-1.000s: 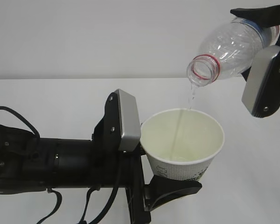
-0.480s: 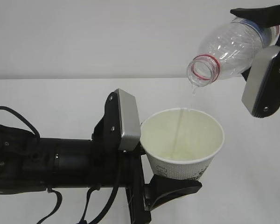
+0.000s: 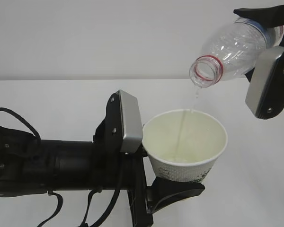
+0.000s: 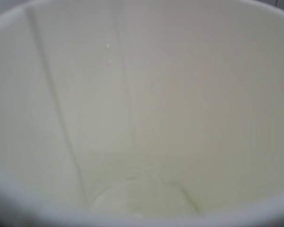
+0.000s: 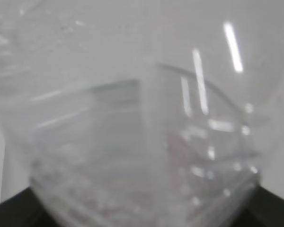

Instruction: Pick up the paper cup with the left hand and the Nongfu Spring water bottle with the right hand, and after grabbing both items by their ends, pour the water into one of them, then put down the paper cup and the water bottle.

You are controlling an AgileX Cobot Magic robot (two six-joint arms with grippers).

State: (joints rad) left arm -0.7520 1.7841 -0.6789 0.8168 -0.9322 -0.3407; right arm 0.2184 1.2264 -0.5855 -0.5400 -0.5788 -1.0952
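my left hand (image 3: 173, 187) grips the paper cup (image 3: 185, 144) at its base; my right hand (image 3: 270, 56) clamps the nongfu spring water bottle (image 3: 232, 49), tilted mouth-down above the cup. the water (image 3: 195, 97) falls thinly near the far rim: any drift spills onto the tabletop (image 3: 61, 94).

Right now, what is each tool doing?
Left tool: closed on the paper cup.
Right tool: closed on the Nongfu Spring water bottle, tilted over the cup.

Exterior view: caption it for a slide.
Right gripper tips the bottle, water trickling into the cup held by the left gripper.
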